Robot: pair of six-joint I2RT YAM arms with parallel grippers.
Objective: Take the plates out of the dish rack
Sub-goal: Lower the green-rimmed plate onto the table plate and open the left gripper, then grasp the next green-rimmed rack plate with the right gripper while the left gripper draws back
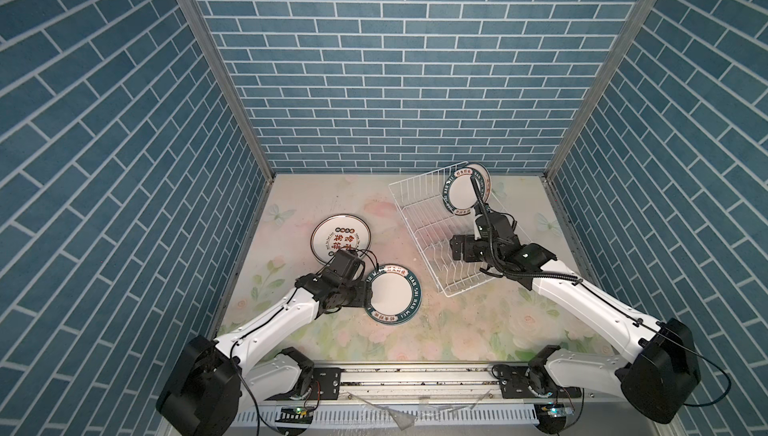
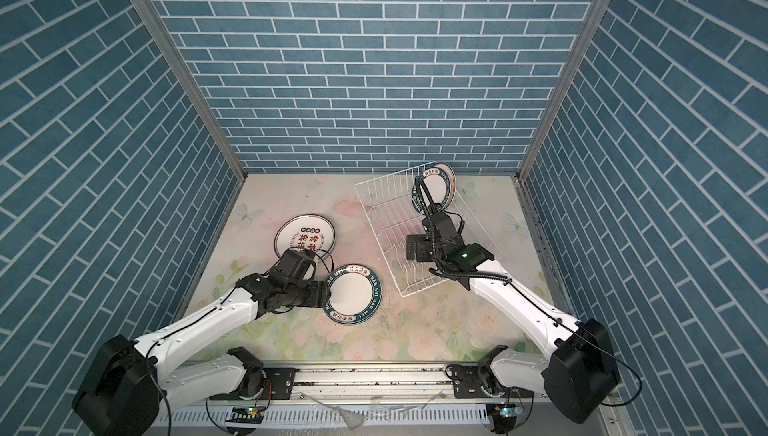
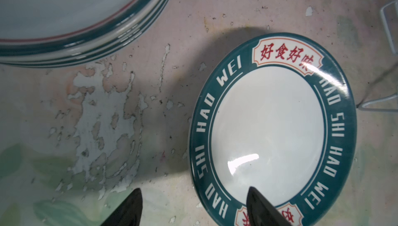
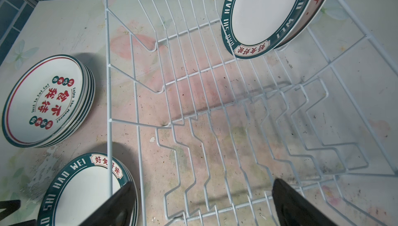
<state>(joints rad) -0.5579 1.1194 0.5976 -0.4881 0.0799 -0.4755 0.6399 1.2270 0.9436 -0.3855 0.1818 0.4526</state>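
White wire dish rack [image 1: 428, 226], in both top views, keeps two round white plates [image 1: 465, 195] on edge at its far end, beyond the right gripper [image 1: 459, 249]; we judge the right arm nearer. Left wrist view: left gripper [image 3: 193, 190] spread open astride the rim of a green-rimmed plate [image 3: 271, 128] lying flat on the floral tabletop [image 3: 107, 106]. Right wrist view: fingers [image 4: 116, 205] wide apart, empty, standing plates ahead.

Blurred, edge-cropped plate stack [image 3: 64, 20]
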